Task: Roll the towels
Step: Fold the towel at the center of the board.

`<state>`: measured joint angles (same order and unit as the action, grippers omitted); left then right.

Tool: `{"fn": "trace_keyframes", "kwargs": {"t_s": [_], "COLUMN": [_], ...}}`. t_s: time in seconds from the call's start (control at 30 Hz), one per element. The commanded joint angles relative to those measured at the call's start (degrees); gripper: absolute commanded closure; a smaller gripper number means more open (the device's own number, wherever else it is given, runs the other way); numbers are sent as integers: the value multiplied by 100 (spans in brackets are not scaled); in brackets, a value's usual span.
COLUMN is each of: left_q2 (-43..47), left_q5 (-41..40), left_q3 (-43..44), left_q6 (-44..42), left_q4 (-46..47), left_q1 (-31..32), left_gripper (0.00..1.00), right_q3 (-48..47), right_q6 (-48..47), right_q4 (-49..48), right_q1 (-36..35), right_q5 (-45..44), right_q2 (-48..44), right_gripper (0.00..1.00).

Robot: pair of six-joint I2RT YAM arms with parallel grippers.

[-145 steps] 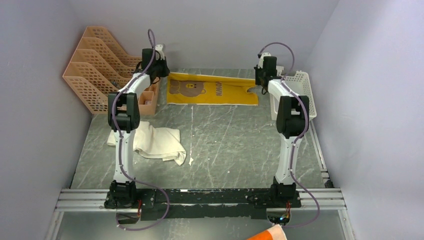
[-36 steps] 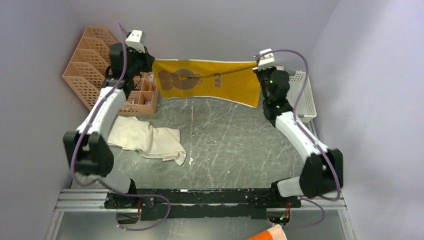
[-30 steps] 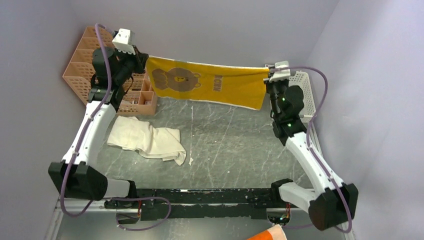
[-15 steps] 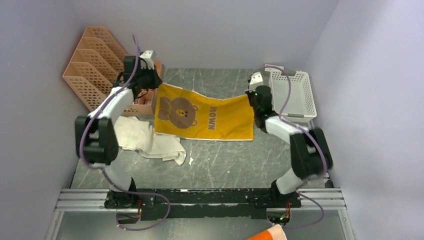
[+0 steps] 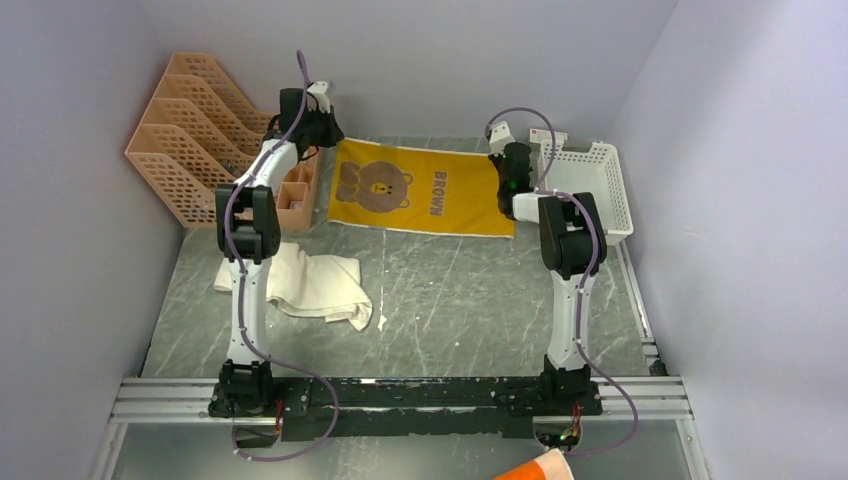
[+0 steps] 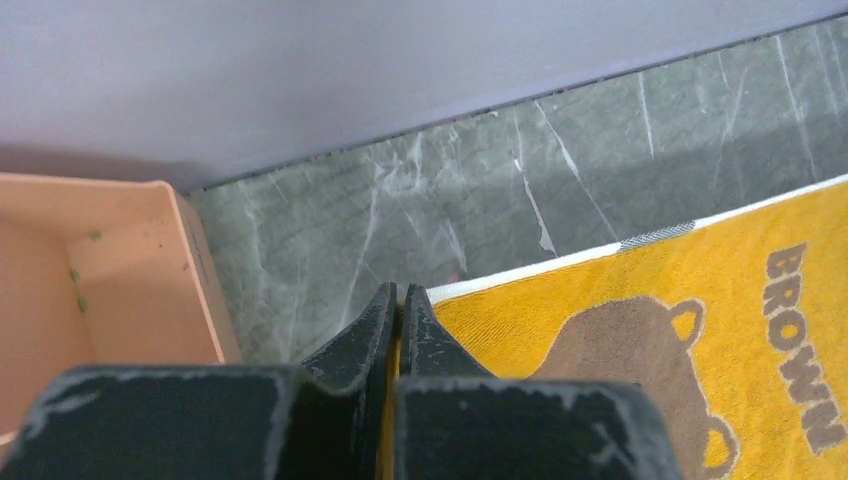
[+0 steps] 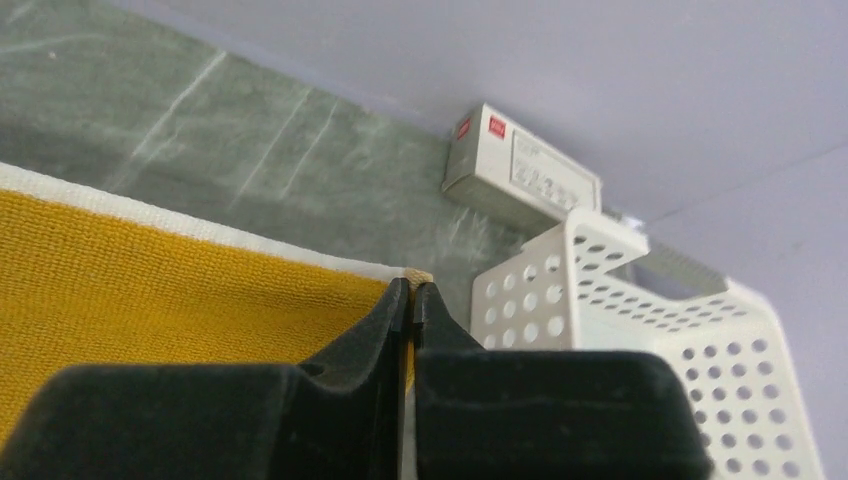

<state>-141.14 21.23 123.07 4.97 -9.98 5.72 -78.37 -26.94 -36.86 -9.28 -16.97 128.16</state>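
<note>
We see, at the far left of the desk point(image 5: 450, 290), a peach file rack point(image 5: 185, 125) standing by the side wall, with a peach compartment box point(image 5: 293, 198) just beside it. Nearer the arm bases, on the left half of the desk, the cream towel point(image 5: 300, 283) lies crumpled in a loose heap, touched by neither arm's pincer. The left arm reaches to the far edge of the desk, where the left pincer point(image 6: 397, 293) is pinched narrow on the far left corner of the yellow towel point(image 5: 425, 190); its wrist view shows yellow cloth caught between the two black fingers point(image 6: 372, 325), which sit close to the box's wall. The yellow towel, printed with a brown bear and the word BROWN and trimmed with a pale border, lies spread nearly flat on the far part of the desk, stretched between the two arms, its near edge resting on the grey marbled surface. At its far right corner the right pincer point(image 7: 411, 292) is likewise clamped tight on the cloth, the pale corner showing at the fingertips. Just beside that pincer, to the right, stands the white perforated basket point(image 5: 590, 185), and a small white box point(image 7: 520, 165) sits against the back wall behind the basket.
</note>
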Motion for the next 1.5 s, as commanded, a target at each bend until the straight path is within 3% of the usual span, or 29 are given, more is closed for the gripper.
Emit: {"fn": "trace_keyframes", "kwargs": {"t_s": [0.0, 0.17, 0.43, 0.67, 0.8, 1.13, 1.27, 1.37, 1.47], "left_q2": [321, 1391, 3012, 3668, 3738, 3592, 3614, 3718, 3930], "left_q5": [2, -87, -191, -348, -435, -511, -561, -597, -523], "left_q3": [-38, -1527, -3925, -5309, -5716, -5739, -5833, -5834, -5795], "left_q6": [-342, -422, -224, 56, 103, 198, 232, 216, 209], "left_q4": [405, 1056, 1653, 1824, 1970, 1778, 1797, 1756, 1759], "left_q1": [-19, -18, -18, -16, 23, 69, 100, 127, 140], "left_gripper": [93, 93, 93, 93, 93, 89, 83, 72, 42], "right_q3": [-139, 539, 1928, 2866, 2983, 3175, 3196, 3150, 3018], "right_q6": [-607, -510, -89, 17, 66, 318, 451, 563, 720], "right_q4": [-424, -472, 516, 828, 1054, 1485, 1685, 1827, 2055], "right_q1": [-16, -69, -109, -148, -192, -232, -232, -229, -232], "right_q5": [188, 222, 725, 703, 584, 560, 544, 570, 650], "right_q2": [-194, -987, -2475, -3120, -3258, -3608, -3693, -3727, -3793], "right_gripper": [100, 100, 100, 100, 100, 100, 100, 95, 85]}}
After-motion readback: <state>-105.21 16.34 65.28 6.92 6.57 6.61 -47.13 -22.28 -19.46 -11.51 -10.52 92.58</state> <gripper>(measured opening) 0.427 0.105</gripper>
